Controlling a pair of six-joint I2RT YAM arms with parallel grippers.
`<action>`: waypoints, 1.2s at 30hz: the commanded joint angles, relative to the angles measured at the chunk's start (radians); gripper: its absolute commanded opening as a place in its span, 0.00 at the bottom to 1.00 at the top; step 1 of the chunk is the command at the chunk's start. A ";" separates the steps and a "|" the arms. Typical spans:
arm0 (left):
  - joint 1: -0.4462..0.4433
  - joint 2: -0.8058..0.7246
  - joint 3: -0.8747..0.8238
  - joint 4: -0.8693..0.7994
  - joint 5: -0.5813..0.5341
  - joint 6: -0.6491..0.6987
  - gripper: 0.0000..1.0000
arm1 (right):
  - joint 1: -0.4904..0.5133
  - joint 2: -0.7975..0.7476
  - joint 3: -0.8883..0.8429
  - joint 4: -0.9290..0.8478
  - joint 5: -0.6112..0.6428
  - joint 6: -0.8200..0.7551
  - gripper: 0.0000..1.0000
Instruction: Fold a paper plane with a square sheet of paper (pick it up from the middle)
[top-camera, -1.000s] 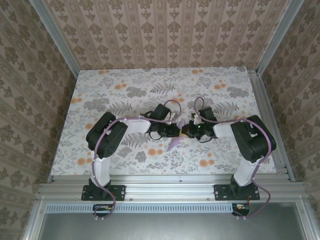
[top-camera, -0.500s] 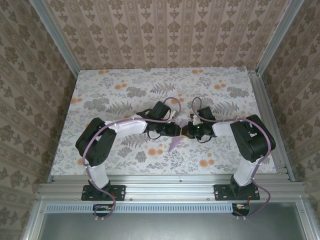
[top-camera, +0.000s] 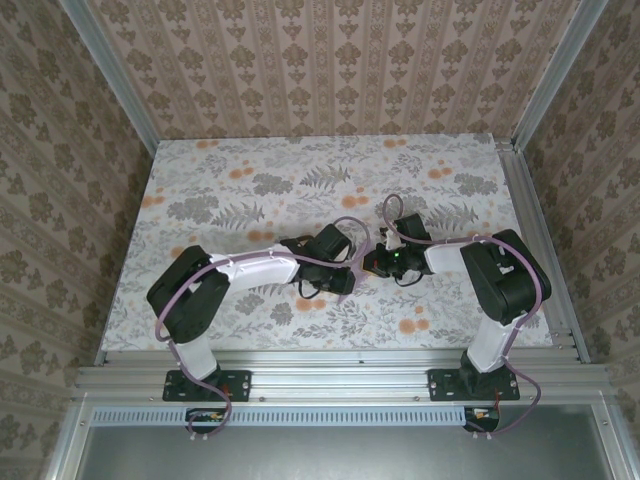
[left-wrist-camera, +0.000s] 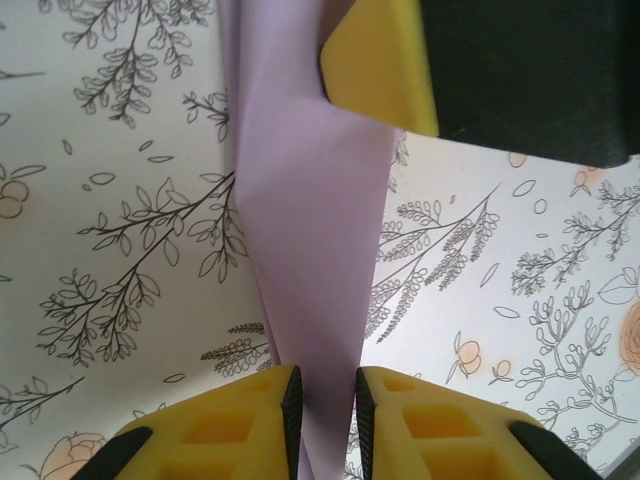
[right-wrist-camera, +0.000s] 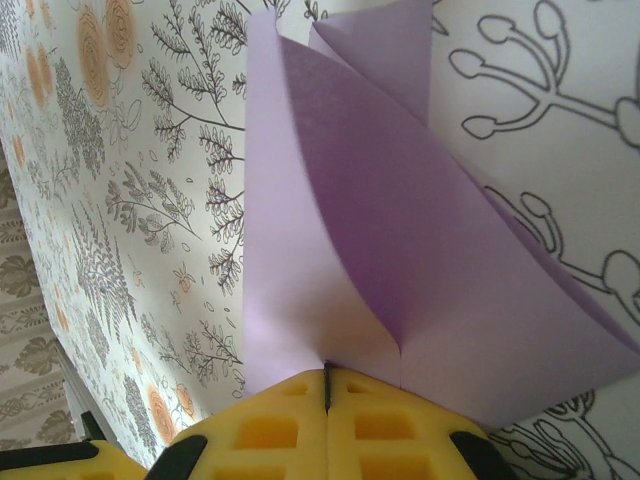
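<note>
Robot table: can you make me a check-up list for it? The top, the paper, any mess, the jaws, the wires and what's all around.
Surface: table with a grey-and-orange flower pattern, flat.
Job's things: lilac paper, already creased and folded to a pointed shape, held between the two arms near the table's middle.
Clutter: nothing seen.
Grippers: right jaws shut on the lilac paper's edge; left jaws a little apart, with the paper running through the gap.
Cables: lilac cables run along both arms and loop near the wrists.
Surroundings: patterned walls on three sides; metal rail at the near edge, carrying the arm bases.
</note>
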 joint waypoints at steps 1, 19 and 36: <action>-0.004 0.017 -0.009 0.010 -0.009 -0.002 0.23 | 0.003 0.014 -0.022 -0.088 0.078 -0.024 0.00; -0.021 0.044 -0.007 -0.008 -0.010 0.046 0.17 | 0.002 0.023 -0.032 -0.078 0.079 -0.025 0.00; -0.028 0.080 -0.006 0.015 0.028 0.055 0.17 | 0.003 0.028 -0.034 -0.079 0.073 -0.028 0.00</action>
